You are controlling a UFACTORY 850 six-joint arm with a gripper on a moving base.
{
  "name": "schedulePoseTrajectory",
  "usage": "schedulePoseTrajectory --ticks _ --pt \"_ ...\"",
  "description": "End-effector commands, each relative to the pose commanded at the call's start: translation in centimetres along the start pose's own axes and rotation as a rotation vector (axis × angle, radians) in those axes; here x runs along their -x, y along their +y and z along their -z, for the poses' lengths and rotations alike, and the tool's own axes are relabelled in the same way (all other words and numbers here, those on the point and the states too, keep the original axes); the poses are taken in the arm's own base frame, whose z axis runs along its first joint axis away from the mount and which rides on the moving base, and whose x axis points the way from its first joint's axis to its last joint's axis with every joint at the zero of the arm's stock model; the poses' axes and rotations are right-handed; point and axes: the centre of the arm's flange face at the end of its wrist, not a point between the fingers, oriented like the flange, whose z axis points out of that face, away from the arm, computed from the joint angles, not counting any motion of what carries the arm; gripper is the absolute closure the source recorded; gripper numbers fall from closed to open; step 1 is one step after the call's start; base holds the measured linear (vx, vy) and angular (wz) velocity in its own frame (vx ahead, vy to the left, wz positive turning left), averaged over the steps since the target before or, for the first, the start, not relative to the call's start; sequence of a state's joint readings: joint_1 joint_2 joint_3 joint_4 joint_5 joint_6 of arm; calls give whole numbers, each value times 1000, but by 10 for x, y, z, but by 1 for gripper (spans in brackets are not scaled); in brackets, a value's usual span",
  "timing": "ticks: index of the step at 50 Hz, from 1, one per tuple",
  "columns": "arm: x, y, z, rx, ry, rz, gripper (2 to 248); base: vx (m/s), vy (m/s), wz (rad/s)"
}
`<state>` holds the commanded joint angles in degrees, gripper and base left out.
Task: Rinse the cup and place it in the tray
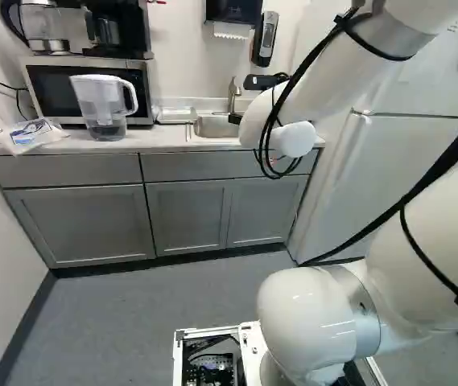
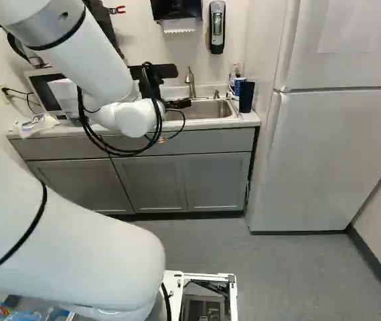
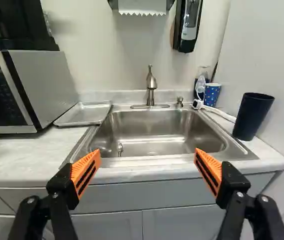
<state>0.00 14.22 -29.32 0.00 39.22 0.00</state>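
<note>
My gripper (image 2: 178,104) reaches out over the counter's front by the sink in the right base view. In the wrist view the gripper (image 3: 147,155) stands wide open, nothing between its orange pads, facing the steel sink (image 3: 154,131). A dark blue cup (image 3: 253,116) is on the counter beside the sink, near the fridge side; the right base view shows this cup (image 2: 246,97) too. Behind it stands a smaller dotted blue paper cup (image 3: 211,94). A shallow metal tray (image 3: 83,114) lies left of the sink, beside the microwave, with nothing on it. The faucet (image 3: 151,87) rises behind the basin.
A microwave (image 3: 42,90) and a water pitcher (image 1: 104,104) stand on the counter (image 1: 68,145), with a plastic bag (image 1: 31,135) near the wall. The fridge (image 2: 331,154) borders the counter. A soap dispenser (image 3: 187,25) and a paper towel dispenser (image 2: 176,9) hang above.
</note>
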Motion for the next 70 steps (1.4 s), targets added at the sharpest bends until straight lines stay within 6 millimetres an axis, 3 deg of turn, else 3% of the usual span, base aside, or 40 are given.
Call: schedulePoseTrajectory --ticks 70 --pt "-67 0 -17 0 25 0 3 0 0 0"
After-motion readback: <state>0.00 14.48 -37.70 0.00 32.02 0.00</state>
